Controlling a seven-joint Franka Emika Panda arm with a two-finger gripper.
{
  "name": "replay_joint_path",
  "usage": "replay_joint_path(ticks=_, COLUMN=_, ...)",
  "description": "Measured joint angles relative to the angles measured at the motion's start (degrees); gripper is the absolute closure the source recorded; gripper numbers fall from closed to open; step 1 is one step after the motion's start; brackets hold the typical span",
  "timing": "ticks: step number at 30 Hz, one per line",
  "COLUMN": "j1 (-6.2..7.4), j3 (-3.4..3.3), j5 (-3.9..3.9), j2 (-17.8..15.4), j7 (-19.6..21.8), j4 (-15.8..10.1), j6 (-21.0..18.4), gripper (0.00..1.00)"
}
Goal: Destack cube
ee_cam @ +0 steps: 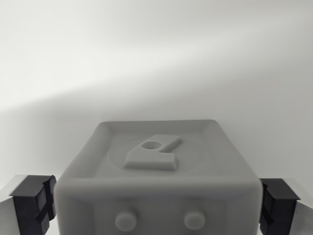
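In the wrist view a grey cube (156, 166) fills the lower middle. Its top face has a raised rim and an embossed shape with a round hole, and two round studs show on its near face. My gripper (156, 205) straddles it. The left black pad (34, 203) lies against the cube's left side and the right black pad (279, 203) against its right side, with no gap showing on either side. Whatever is under the cube is hidden.
A plain white surface (156, 63) stretches behind the cube, with a soft shadow band across it.
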Motion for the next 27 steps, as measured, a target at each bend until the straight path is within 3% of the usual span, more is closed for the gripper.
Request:
replay_joint_path(ticks=8, j1=0.16, j3=-0.19, j5=0.0, j2=-0.98, j7=0.04, j4=-0.25, j6=-0.61, gripper=0.0)
replay_joint_path(ticks=17, j1=1.03, j3=-1.13, j5=-0.22, j2=-4.45, j7=0.28, j4=-1.14, j6=-3.12, gripper=0.0)
replay_joint_path(ticks=27, j1=2.31, j3=-2.78, j5=-1.75, j2=-10.41, j7=1.31, j4=-2.34, j6=-7.74, gripper=0.0)
